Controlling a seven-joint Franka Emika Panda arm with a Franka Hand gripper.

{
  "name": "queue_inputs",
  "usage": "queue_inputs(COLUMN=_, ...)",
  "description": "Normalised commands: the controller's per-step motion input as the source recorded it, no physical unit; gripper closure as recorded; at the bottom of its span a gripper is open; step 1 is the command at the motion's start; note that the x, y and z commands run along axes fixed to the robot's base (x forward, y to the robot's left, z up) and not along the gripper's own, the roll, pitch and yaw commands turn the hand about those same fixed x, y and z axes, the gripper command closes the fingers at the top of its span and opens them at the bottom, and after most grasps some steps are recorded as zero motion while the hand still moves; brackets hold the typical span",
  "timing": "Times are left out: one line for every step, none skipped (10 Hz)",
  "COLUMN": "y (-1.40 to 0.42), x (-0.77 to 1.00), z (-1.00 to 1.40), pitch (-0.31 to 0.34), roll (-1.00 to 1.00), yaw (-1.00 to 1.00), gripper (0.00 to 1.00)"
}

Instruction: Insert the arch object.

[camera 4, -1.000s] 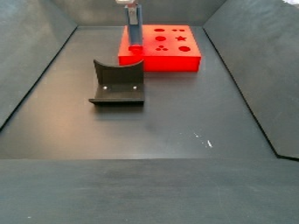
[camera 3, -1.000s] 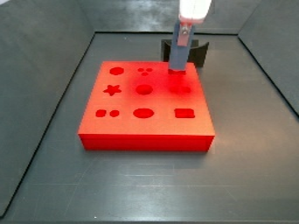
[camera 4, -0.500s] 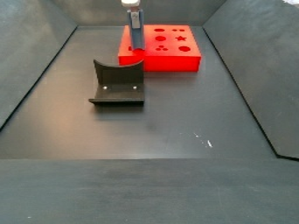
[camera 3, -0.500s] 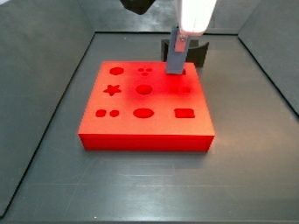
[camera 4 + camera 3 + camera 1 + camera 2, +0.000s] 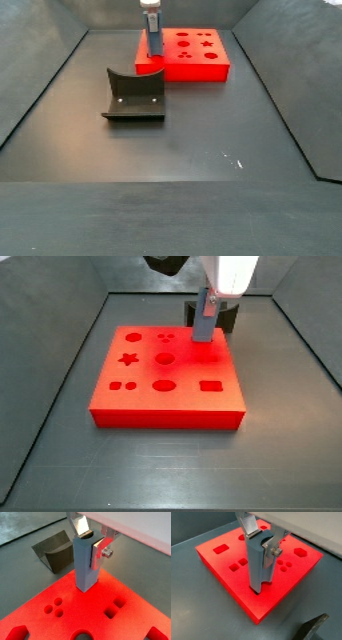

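The arch object (image 5: 87, 567) is a tall grey block with a semicircular notch in its upper end. It stands upright between the fingers of my gripper (image 5: 91, 542), which is shut on it. Its lower end meets the top of the red board (image 5: 137, 619), near the corner closest to the fixture. I cannot tell whether that end sits in a hole. The gripper (image 5: 261, 543), the arch object (image 5: 256, 569) and the board (image 5: 214, 558) also show in a wrist view. Both side views show the arch object (image 5: 205, 324) (image 5: 154, 42) upright at the board's edge (image 5: 174, 398) (image 5: 201, 68).
The dark fixture (image 5: 134, 95) stands on the grey floor beside the board; it also shows behind the arch object in a side view (image 5: 231, 316) and in one wrist view (image 5: 57, 552) (image 5: 314, 629). The board has several shaped holes. Dark walls enclose the floor.
The gripper and its white body have shifted slightly with the arch object in hold. The block stays upright over the same corner of the board.
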Motion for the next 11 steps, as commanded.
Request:
queue_inputs(y=0.06, x=0.00, z=-0.32, pitch=-0.043, roll=0.00, yaw=-0.24, gripper=1.00)
queue_inputs(y=0.15, x=-0.04, z=-0.30, pitch=-0.031, roll=-0.02, yaw=-0.41, gripper=1.00)
queue_inputs(y=0.11, x=0.00, z=-0.22, pitch=-0.033, roll=-0.08, yaw=-0.41, gripper=1.00)
queue_inputs(y=0.00, x=0.07, z=-0.19, pitch=-0.043, roll=-0.12, yaw=-0.22, gripper=1.00)
queue_inputs(y=0.00, x=0.11, z=-0.19, pitch=-0.051, roll=-0.13, yaw=-0.14, gripper=1.00)
queue_inputs(y=0.00, x=0.10, z=-0.47, pitch=-0.083, roll=-0.06, yaw=-0.12, gripper=1.00)
queue_inputs(y=-0.01, x=0.13, z=-0.60, pitch=-0.084, roll=0.00, yaw=-0.10, gripper=1.00)
queue_inputs(y=0.00, x=0.14, z=-0.58, pitch=-0.083, roll=0.00, yaw=-0.12, gripper=1.00)
queue_inputs(y=0.00, x=0.06, z=-0.51, pitch=-0.096, roll=0.00, yaw=-0.13, gripper=1.00)
queue_inputs(y=0.00, x=0.00, z=-0.02, pitch=0.000, roll=0.00, yaw=0.00, gripper=1.00)
queue_inputs(y=0.00, x=0.00, z=0.00, pitch=0.000, roll=0.00, yaw=0.00, gripper=1.00)
